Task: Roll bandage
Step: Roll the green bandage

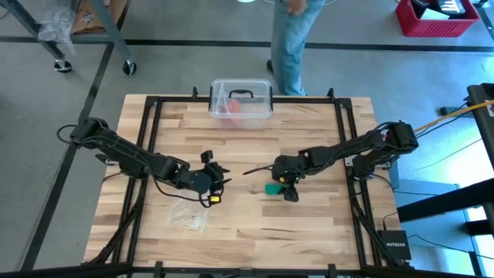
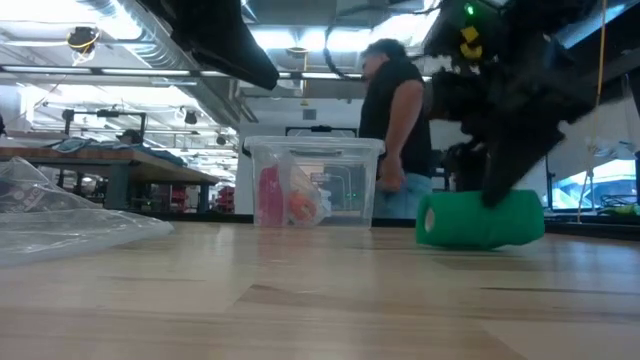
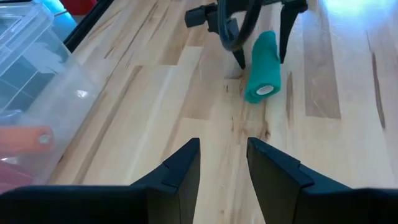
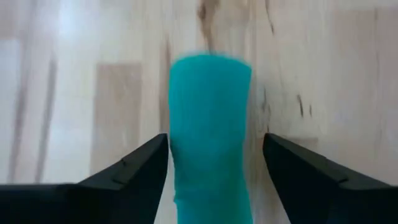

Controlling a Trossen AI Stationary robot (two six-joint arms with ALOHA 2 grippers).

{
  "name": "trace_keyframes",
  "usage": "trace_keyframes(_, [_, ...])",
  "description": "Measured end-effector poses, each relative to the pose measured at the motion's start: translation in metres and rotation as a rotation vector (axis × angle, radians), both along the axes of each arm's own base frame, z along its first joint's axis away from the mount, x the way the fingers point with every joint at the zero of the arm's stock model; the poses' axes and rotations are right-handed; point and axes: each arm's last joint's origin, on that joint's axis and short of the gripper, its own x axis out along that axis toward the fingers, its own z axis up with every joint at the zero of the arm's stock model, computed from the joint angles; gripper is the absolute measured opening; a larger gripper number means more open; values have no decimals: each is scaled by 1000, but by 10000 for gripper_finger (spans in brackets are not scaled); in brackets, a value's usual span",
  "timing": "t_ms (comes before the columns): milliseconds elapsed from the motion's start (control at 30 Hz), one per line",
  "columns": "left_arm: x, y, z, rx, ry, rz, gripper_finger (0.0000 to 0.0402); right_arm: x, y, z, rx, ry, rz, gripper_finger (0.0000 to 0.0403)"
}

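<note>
Bandage [image 1: 272,188], rolled up, is lying on the table [image 1: 255,232] well in front of the clear box [image 1: 241,99]; I'm watching the right gripper [image 1: 287,188] straddling it. At table level, it is resting on its side. Wrist views: right fingers [image 4: 134,171] are standing spread, not touching; left gripper [image 3: 222,163] is hovering partly open, empty.

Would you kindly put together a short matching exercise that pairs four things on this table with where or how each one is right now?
Things:
1. bandage
2. clear plastic box
3. plastic wrapper
4. left gripper

States:
A. crumpled flat near the table's front, on the left arm's side
B. rolled up, lying on its side between the open fingers of the right gripper
C. empty, hovering over bare wood
D. at the table's far edge, lid on

Pairs: 1-B, 2-D, 3-A, 4-C
</note>
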Motion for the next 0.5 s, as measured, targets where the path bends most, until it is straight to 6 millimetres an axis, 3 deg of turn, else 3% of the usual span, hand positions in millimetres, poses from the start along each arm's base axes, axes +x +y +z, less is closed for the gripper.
trace_keyframes(267, [0, 0, 0, 9, 6, -5, 125, 0, 1, 14, 11, 30, -8, 266])
trace_keyframes(500, [0, 0, 0, 10, 7, -6, 125, -8, 39, 14, -34, 30, 57, 266])
